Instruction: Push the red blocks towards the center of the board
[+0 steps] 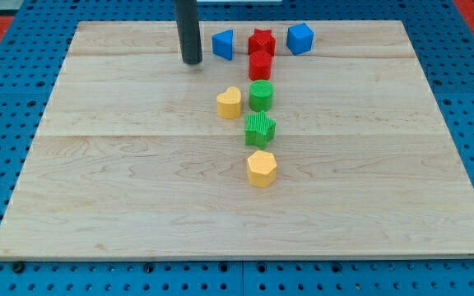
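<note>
A red star block [262,41] sits near the view's top, and a red cylinder [259,66] touches it just below. A blue triangular block [223,43] lies to the star's left and a blue cube-like block [299,38] to its right. My tip [192,61] rests on the board left of the blue triangular block, apart from it and from both red blocks. A green cylinder [261,95] stands right below the red cylinder.
A yellow heart block [229,103] lies left of the green cylinder. A green star block [260,129] and a yellow hexagonal block [262,168] follow below in a column. The wooden board [97,181] lies on a blue pegboard table.
</note>
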Robot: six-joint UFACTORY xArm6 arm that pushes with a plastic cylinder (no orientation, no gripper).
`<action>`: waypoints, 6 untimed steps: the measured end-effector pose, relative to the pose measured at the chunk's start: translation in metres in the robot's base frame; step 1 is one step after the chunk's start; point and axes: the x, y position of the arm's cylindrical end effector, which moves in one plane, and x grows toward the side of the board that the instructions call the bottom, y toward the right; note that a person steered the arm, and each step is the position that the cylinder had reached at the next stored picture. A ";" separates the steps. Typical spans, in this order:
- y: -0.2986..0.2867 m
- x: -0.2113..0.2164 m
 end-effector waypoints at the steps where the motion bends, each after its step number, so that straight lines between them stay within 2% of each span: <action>1: -0.010 -0.034; 2: 0.047 -0.065; 3: 0.094 -0.057; 4: 0.134 0.012; 5: 0.086 0.077; 6: 0.085 0.079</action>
